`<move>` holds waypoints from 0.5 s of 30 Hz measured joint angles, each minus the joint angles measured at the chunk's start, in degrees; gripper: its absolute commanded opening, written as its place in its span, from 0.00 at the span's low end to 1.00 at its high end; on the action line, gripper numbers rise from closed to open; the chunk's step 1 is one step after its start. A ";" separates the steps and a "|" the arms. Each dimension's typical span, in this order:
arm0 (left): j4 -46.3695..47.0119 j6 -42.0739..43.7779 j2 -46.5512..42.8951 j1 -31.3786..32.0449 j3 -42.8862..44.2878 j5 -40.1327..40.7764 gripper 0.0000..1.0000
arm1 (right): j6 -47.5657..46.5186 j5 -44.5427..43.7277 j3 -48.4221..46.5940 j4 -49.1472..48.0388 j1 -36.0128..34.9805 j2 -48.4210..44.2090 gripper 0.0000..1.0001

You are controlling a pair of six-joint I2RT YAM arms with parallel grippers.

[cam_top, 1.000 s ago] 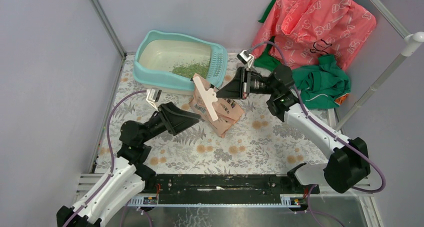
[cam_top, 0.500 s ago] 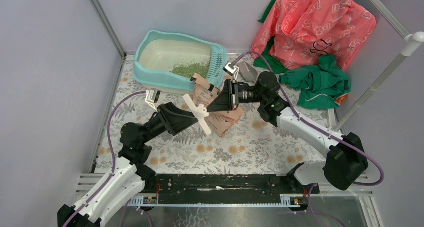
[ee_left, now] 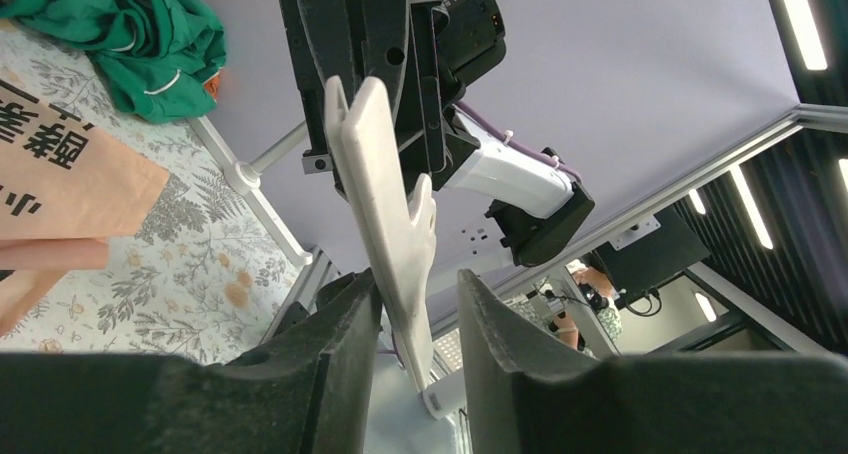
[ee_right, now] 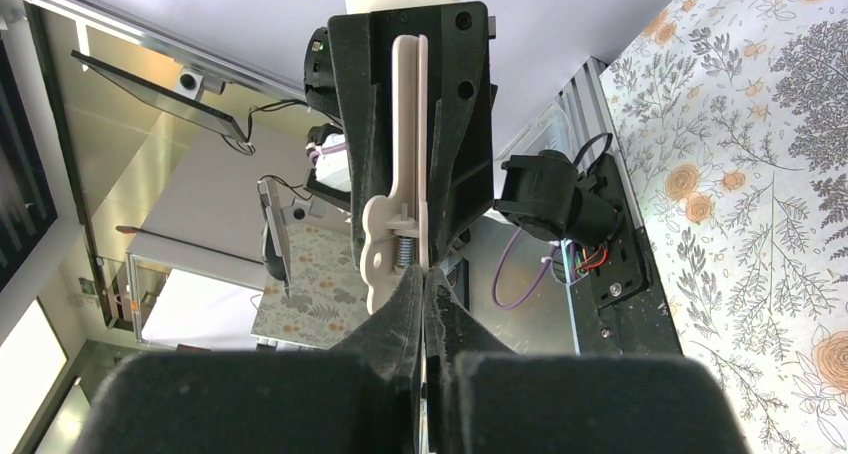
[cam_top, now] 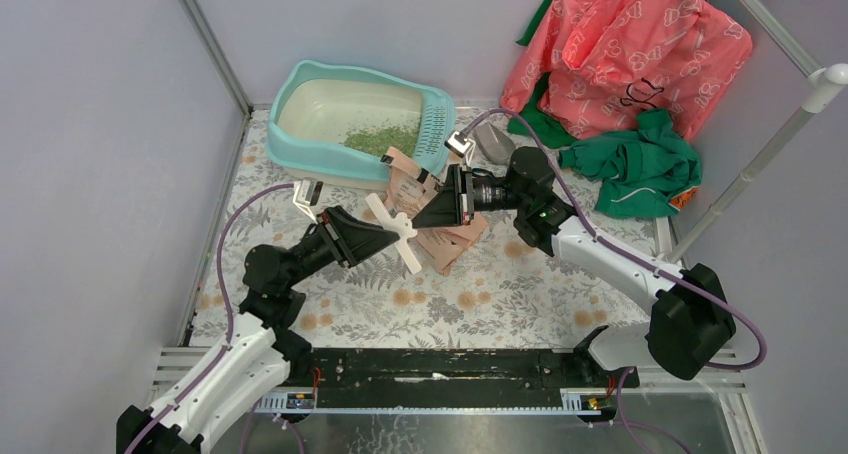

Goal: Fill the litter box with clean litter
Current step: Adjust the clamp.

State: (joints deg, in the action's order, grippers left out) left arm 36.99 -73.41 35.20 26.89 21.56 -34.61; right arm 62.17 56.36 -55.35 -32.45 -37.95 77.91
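litter box (cam_top: pixel 305 162): large rounded-rectangular light-teal plastic tray with a cream-white basin, at 11 o'clock on the table (cam_top: pixel 500 294), which has a pale cover printed with grey ferns and orange flowers; its slotted grille ledge is at the tray's 3 o'clock end.
clean litter (cam_top: pixel 385 137): loose grassy-green granules in a low heap inside the basin, at its 4 o'clock part, against the grille ledge.
left gripper (ee_left: pixel 418 284): black, two-fingered, at 6 o'clock of the litter box, pointing toward 3 o'clock; its fingers are drawn in around the middle of a long flat cream-white plastic bag clip (ee_left: pixel 385 204), close on both sides. i cannot tell whether they press on it.
clip: tilted, held up between the two grippers, its metal spring showing in the right wrist view.
right gripper (ee_right: pixel 422 292): black, two-fingered, pointing toward 9 o'clock, facing the left gripper; closed tight, pinching the clip's middle.
paper bag (cam_top: pixel 452 239): peach-pink, printed, lying flat on the table under the right gripper, at 5 o'clock of the litter box.
scoop (cam_top: pixel 492 146): grey, on the table just beside the grille end, at its 3 o'clock.
green cloth (cam_top: pixel 640 169): crumpled, at 2 o'clock on the table.
pink sheet (cam_top: pixel 630 54): large, coral-pink with white outline print, bunched at 1 o'clock, touching the green cloth.
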 measured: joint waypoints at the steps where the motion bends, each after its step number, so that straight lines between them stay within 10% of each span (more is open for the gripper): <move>1: 0.02 -0.07 0.09 0.00 -0.04 0.02 0.35 | -0.02 -0.04 0.00 -0.02 0.00 0.00 0.00; 4: -0.17 -0.04 0.31 -0.02 -0.09 0.11 0.00 | 0.09 -0.20 0.00 -0.26 0.00 0.07 0.00; 8: -0.17 -0.28 0.68 -0.02 -0.28 0.13 0.00 | -0.02 -0.39 0.00 -0.92 0.02 0.09 0.02; 15: -0.04 -0.85 1.36 -0.02 -0.31 0.09 0.00 | -2.01 -0.70 -0.02 1.20 -0.15 0.07 0.63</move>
State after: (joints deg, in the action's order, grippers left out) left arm 36.95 -74.26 36.56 26.87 21.26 -34.52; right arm 60.16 55.66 -55.37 -31.24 -38.11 77.97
